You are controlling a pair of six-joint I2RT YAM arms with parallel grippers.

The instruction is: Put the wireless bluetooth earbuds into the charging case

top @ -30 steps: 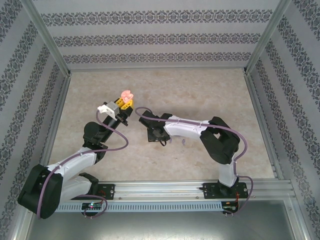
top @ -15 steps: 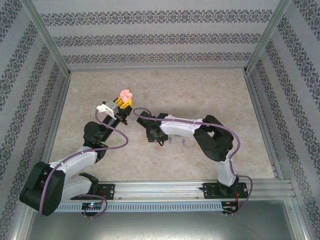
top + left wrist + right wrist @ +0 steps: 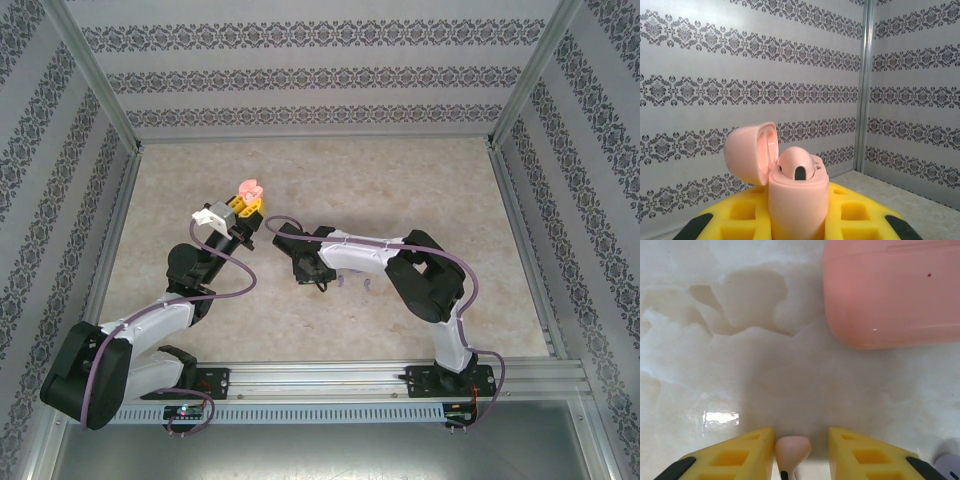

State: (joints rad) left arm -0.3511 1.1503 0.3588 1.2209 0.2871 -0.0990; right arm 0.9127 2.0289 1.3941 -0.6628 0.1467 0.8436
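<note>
Between the right hand's open fingers, a pink earbud (image 3: 792, 449)

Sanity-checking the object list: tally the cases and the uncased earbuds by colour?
Pink cases: 2, the open pink case in the left fingers and the closed pink case on the table
Pink earbuds: 1, the pink earbud between the right fingers
Purple earbuds: 2, the purple bud, cut off at the frame edge, so only likely, and another on the table
Total: 5

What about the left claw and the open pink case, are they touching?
Touching. The left wrist view shows the case wedged between the left claw's yellow fingers, with no gap on either side.
</note>
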